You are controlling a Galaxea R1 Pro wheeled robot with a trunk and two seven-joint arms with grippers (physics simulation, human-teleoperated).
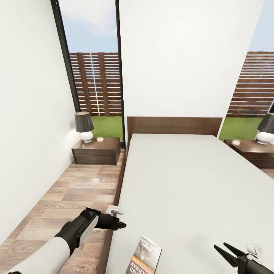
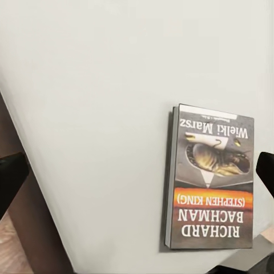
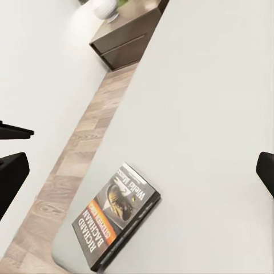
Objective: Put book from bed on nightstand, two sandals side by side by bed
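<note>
book [image 1: 144, 255] is lying untouched on bed [image 1: 182, 182]'s near left edge; left gripper [image 1: 121, 225] w/ spread unclear, right gripper [image 1: 224, 252] gaping wide, holding nothing; nightstand [image 1: 96, 150] move & sandals pending.

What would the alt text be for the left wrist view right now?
A paperback book lies flat, cover up, on the pale grey mattress of the bed, near its edge, untouched. Dark tips of the open left gripper frame the picture's sides, and a strip of wood floor shows in one corner.
</note>
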